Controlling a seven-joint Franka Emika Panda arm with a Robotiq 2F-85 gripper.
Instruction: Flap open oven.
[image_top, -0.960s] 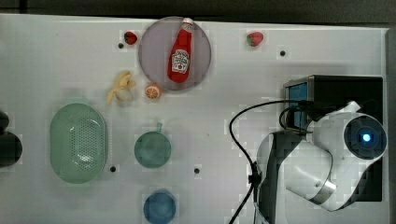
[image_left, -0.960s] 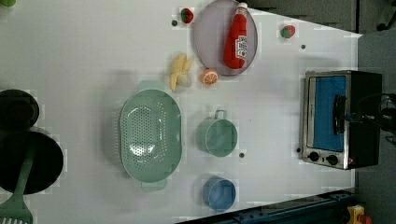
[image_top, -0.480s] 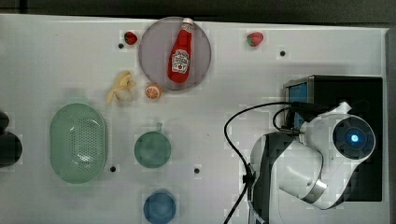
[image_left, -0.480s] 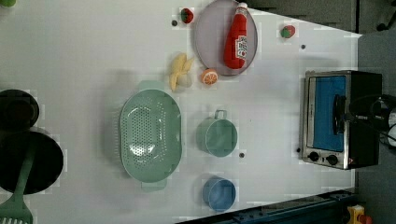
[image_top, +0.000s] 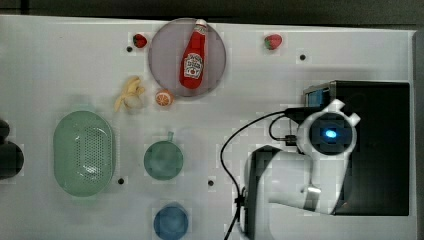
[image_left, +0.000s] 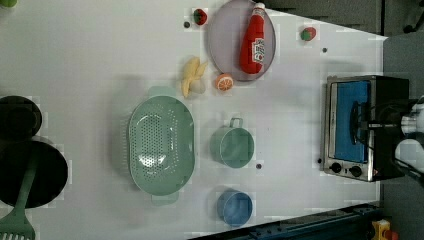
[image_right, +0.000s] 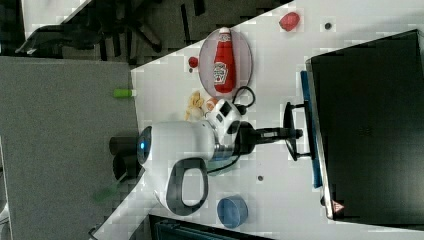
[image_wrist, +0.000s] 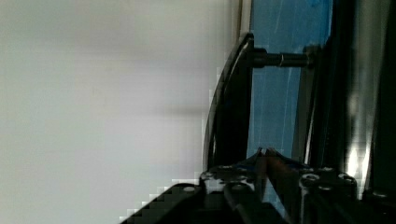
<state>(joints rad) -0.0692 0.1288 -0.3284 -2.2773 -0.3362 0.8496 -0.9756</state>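
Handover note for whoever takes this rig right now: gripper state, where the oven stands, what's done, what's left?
Gripper: pointing nearly straight down, reaching across to the oven, its tip at the middle of the handle, close to the blue glass. A grip on the handle cannot be confirmed.
Oven: at the table's edge on the right view's right, door facing the arm.
Done: the approach to the handle.
Left: the door looks shut, not yet flapped down. Secure the handle, then pull it out and down.
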